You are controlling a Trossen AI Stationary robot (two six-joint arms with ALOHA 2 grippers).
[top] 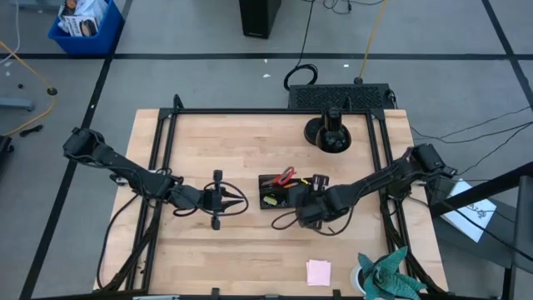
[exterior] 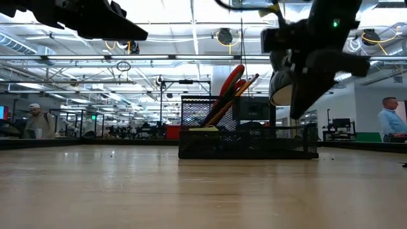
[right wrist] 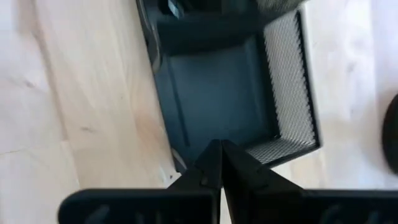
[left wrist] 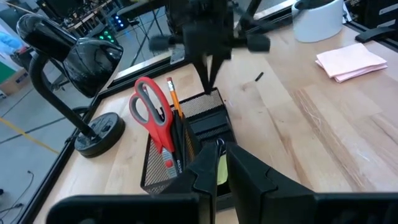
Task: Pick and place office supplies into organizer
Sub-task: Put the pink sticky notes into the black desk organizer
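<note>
One wooden table (top: pixel 250 250) (open hall behind), black lamp (top: pixel 330 133), pink pad (top: pixel 318 272), right gripper (top: pixel 304 212) fingers together over organizer (top: pixel 275 196), left gripper (top: pixel 241 202) fingers nearly together, holding nothing.

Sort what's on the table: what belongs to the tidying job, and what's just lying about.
Job:
organizer
scissors, standing in it
pencil, standing in it
pink pad, lying on the table
right gripper, fingers shut, over the organizer

Lying about:
black lamp
teal plant

i work in a big open lab hall: ceiling light strips (exterior: pixel 191 28), cabled grey floor (top: pixel 200 79), wooden table (top: pixel 250 250).
</note>
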